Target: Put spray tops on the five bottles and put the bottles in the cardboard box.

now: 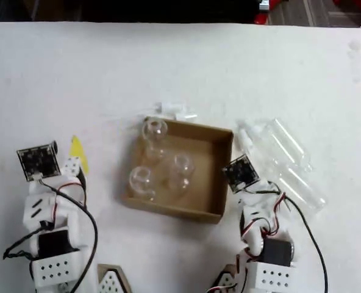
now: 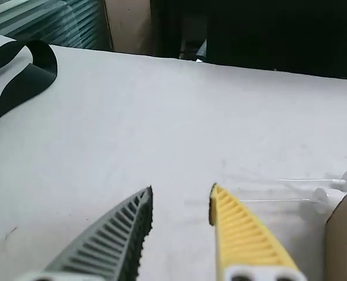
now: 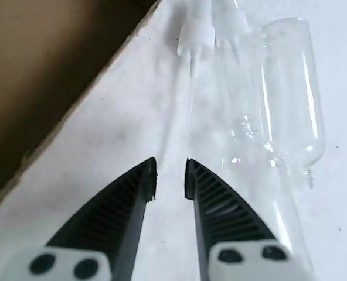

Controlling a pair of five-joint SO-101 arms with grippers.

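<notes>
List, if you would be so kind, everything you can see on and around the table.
Table: one, white, under everything.
Cardboard box: one, brown, open, mid-table between the arms.
Boxed bottles: three, clear, inside the box.
Loose bottles: two, clear, lying side by side on the table right of the box.
Far spray tops: apparently two, white, on the table just beyond the box.
Near spray tops: two, white, between the box and the loose bottles.
Plain band: one, black, on the table away from the box.
Left gripper: grey and yellow, open, over bare table left of the box.
Right gripper: black, slightly open, between the box and the loose bottles.
</notes>
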